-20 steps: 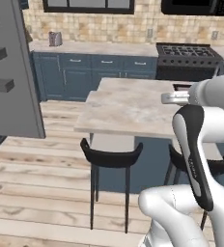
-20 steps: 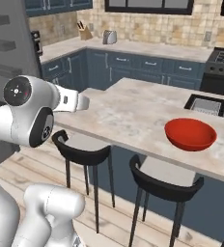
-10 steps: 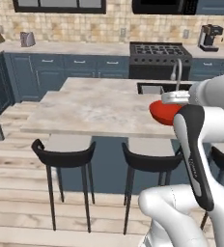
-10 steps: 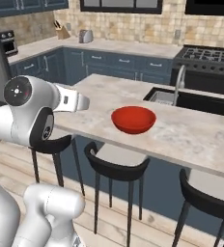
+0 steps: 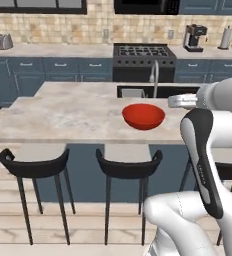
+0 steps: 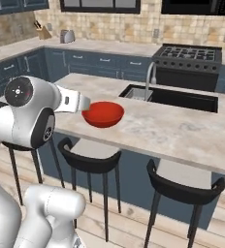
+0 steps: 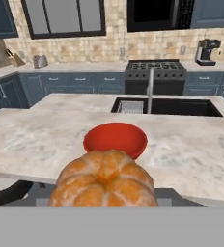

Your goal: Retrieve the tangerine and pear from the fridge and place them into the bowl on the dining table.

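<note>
Hand view: the tangerine [image 7: 103,179] sits at 6 o'clock, pinched in the hand, with the red bowl [image 7: 115,139] just beyond it at 12 o'clock on the bench [image 7: 32,140]. Left base view has the bowl [image 5: 143,116] near the bench's front edge, above the stools [image 5: 129,165]. No writing is legible.

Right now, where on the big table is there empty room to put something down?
Plenty: the dining table is bare from its left end up to the bowl, and bare again between the bowl and the front edge. It gets tight behind the bowl, where the sink and faucet sit.
</note>
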